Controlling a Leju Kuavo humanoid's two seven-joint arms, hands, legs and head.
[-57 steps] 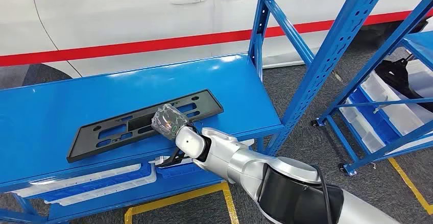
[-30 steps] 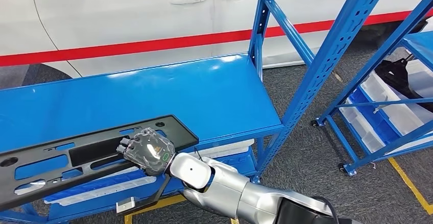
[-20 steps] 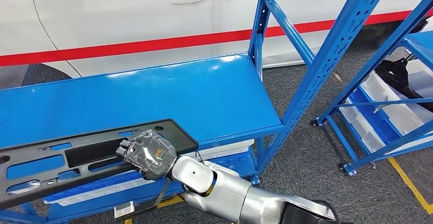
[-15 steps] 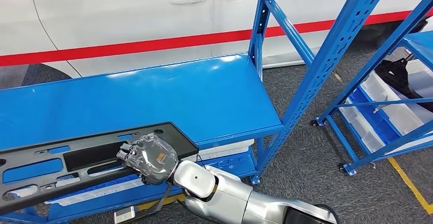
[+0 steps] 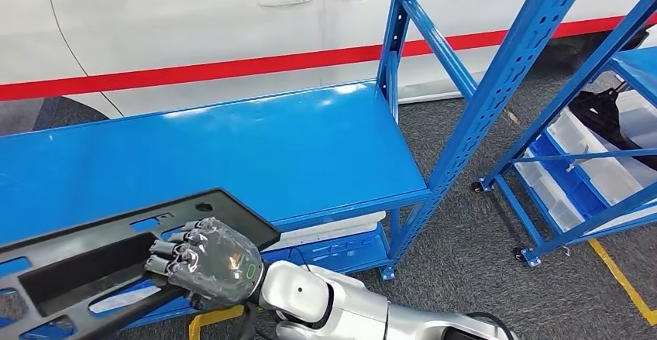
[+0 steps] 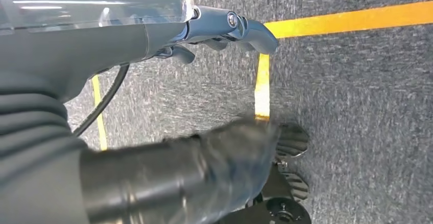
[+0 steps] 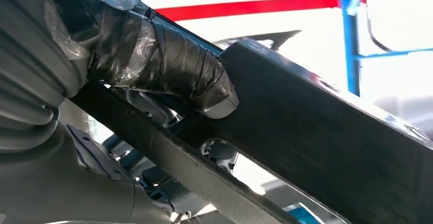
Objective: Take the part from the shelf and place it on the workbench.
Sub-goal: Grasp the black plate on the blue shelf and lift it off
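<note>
The right robot hand (image 5: 208, 263) grips the long black part (image 5: 93, 259) — fingers curled over its edge — holding it clear of the blue shelf (image 5: 232, 150). The left robot hand (image 6: 224, 27) hangs empty over the floor, fingers loosely apart.

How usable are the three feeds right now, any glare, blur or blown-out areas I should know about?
Head view: sharp and evenly lit, with soft glare patches on the blue shelf. Left wrist view: the left hand is sharp, but the dark shape beneath it is smeared and out of focus. Right wrist view: the background is blown out white, leaving the black part and right hand dark and backlit.
</note>
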